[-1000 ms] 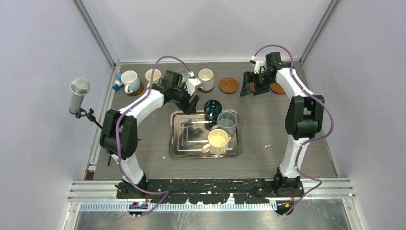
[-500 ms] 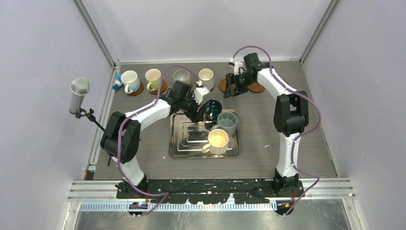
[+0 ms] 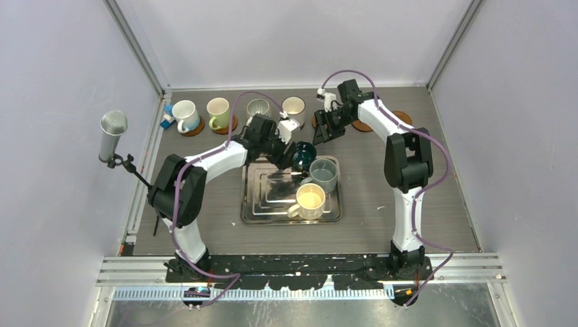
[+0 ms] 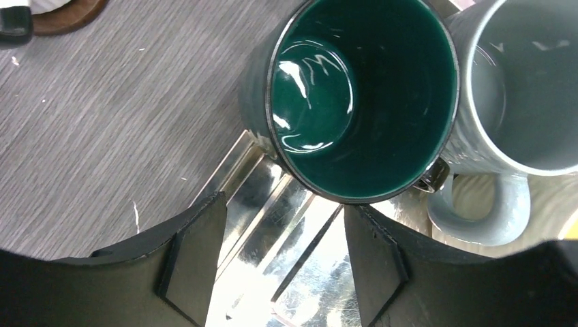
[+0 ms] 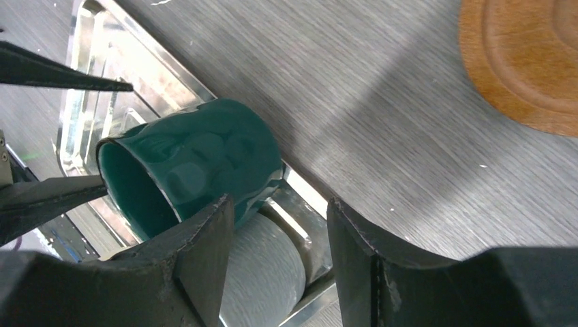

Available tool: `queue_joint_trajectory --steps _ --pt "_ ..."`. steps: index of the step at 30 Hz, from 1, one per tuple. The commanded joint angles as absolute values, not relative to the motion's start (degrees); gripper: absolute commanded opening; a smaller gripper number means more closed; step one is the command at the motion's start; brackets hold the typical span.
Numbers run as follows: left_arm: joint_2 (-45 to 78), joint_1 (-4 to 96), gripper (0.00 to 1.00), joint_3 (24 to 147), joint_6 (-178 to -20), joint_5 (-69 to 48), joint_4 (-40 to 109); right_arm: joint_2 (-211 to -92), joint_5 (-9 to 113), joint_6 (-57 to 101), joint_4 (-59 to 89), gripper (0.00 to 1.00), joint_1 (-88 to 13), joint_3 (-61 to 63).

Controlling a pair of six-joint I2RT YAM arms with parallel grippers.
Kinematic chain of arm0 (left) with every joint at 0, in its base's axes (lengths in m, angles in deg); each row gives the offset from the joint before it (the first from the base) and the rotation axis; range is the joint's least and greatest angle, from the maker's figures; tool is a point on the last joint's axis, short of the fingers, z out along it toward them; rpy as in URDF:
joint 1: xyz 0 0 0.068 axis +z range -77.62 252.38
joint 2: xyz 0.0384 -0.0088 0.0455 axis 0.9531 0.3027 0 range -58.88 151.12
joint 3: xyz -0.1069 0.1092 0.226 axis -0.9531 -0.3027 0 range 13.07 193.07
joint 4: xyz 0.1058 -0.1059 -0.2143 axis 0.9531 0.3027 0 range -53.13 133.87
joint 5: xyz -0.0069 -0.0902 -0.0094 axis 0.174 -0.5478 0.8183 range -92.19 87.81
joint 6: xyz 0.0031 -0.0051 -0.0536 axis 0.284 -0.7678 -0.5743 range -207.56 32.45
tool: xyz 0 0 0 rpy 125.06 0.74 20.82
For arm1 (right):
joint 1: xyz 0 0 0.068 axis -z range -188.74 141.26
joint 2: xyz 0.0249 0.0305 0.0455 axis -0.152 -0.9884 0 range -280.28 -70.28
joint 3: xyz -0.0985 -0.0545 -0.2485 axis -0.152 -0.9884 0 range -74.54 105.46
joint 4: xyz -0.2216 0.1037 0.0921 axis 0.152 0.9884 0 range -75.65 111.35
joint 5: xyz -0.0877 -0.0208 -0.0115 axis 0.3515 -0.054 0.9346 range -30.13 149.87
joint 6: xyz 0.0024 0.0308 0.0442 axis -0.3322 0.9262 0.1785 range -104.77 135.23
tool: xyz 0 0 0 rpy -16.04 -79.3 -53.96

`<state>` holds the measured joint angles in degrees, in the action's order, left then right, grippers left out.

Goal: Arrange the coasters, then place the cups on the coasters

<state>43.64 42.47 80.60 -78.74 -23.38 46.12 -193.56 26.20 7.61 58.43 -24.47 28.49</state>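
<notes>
Of seven cups in view, three stood on a steel tray that lay on the grey table nearest the arm bases. These were a cream cup at the near side, a grey-blue cup behind it, and a teal cup at the tray's far edge, just beside the grey-blue one. Whether the teal cup stood wholly inside the rim could not be told. The left gripper hung low over the tray, fingers spread with nothing between them, the teal cup's mouth just ahead of the tips. The right gripper reached in from the far side, jaws likewise apart and empty. One of its fingers was close by the teal cup's wall, though contact could not be judged. Farther back, four cups stood in a row: a white cup, a pale yellow cup, a ribbed grey cup and a second white cup, the last on a dark brown coaster. Brown edges showed under the first two. To the right lay three bare orange-brown coasters: the left coaster half hidden by the right gripper, the middle coaster and the right coaster.
</notes>
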Motion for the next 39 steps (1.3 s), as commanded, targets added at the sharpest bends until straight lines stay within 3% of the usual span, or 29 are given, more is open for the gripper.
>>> queue_joint_trajectory --steps 1,8,18,26,39 --pt "43.0 43.8 0.65 82.3 -80.7 -21.3 41.0 -192.6 23.2 5.6 58.6 0.57 -26.0 28.9" --pt "41.8 46.6 0.65 81.8 -80.6 -23.2 43.4 -192.8 21.6 4.1 60.3 0.56 -27.2 28.8" --pt "31.0 47.5 0.77 71.5 -68.7 -32.1 52.6 -192.0 19.0 1.8 62.7 0.54 -28.7 26.9" --pt "36.4 46.7 0.78 75.1 -77.5 -27.8 49.6 -192.8 16.8 -0.3 65.2 0.53 -30.3 28.2" --pt "43.1 49.5 0.77 82.8 -76.7 -22.2 47.5 -191.1 17.3 -2.0 67.2 0.53 -30.2 27.0"
